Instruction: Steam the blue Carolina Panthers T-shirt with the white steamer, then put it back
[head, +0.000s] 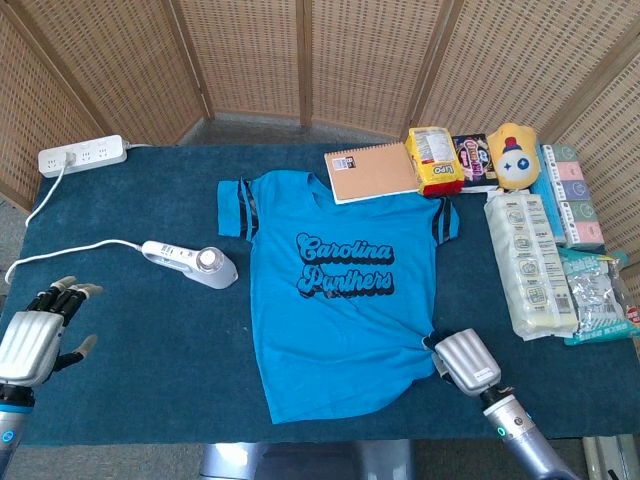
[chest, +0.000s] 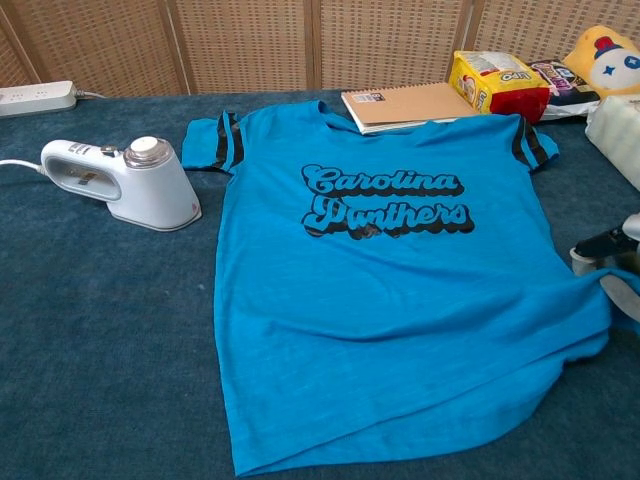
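Note:
The blue Carolina Panthers T-shirt (head: 340, 290) lies flat, print up, in the middle of the table. To its left the white steamer (head: 190, 262) rests on its base, cord trailing left; the chest view shows the steamer (chest: 125, 180) standing clear of the shirt (chest: 390, 300). My right hand (head: 465, 362) is at the shirt's lower right corner and pinches the hem, which is drawn taut toward the hand (chest: 612, 252). My left hand (head: 42, 328) hovers at the near left edge, fingers spread, holding nothing, well short of the steamer.
A white power strip (head: 82, 155) sits at the far left corner with the steamer's cord plugged in. A spiral notebook (head: 372, 172), a yellow snack bag (head: 434, 160), a yellow plush (head: 512, 155) and packaged goods (head: 530, 262) line the back and right side.

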